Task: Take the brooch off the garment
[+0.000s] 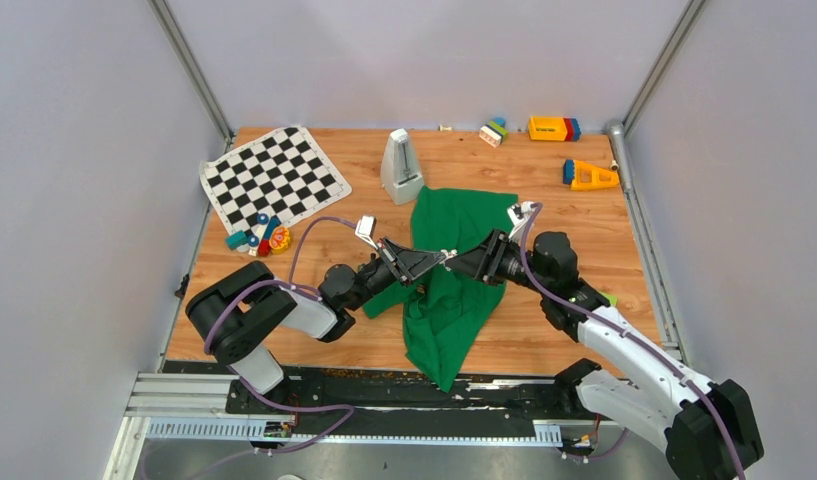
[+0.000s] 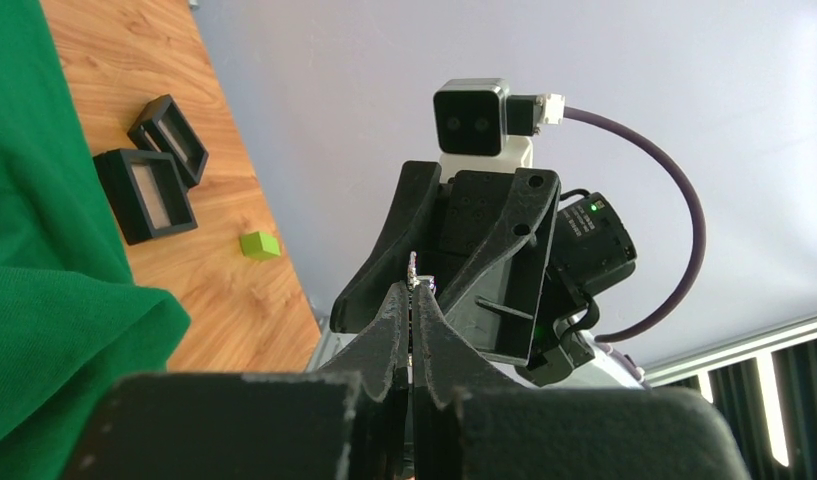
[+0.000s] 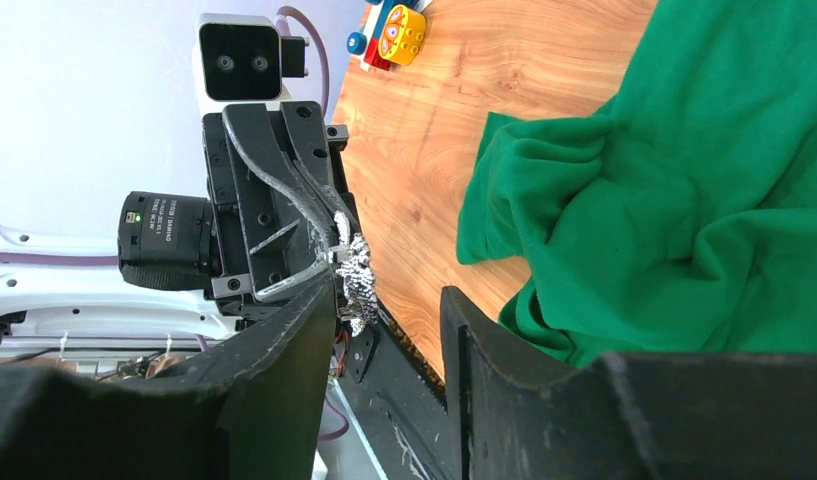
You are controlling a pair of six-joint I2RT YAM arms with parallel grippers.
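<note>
1. Pinching the brooch [image 3: 356, 272], a tiny silvery glittering piece, at the very tips of the left gripper [image 1: 436, 257]; fingers pressed together on it, with no gap showing between them.
2. Holding the brooch up in the air over the garment [image 1: 454, 215], apart from the cloth.
3. Meeting the right gripper [image 1: 458, 256] tip to tip above the middle of the cloth; its two fingers standing partly open and gripping nothing.
4. Resting one right finger just beside the brooch; touching it or not, impossible to tell from these views.
5. Reaching inward with both arms from the near edge of the wooden table [image 1: 594, 225], one from each side.
6. Showing, under the grippers, the bright green garment lying crumpled and folded, its lower tip reaching the near edge of the table.
7. Showing, in the left wrist view, two black square frames [image 2: 149, 195] side by side on the wood just beside the garment's edge, and a small lime-green cube [image 2: 259, 245] near them.
8. Showing, farther out, a white metronome [image 1: 402, 165] standing upright just beside the far edge of the garment.
9. Showing, at the far left, a black-and-white chequered mat [image 1: 274, 175] with a cluster of coloured toy bricks [image 1: 256, 240] at its near corner.
10. Showing, at the far right, a yellow and red block [image 1: 554, 128] and an orange wedge-shaped toy [image 1: 589, 176], well apart from the garment.
</note>
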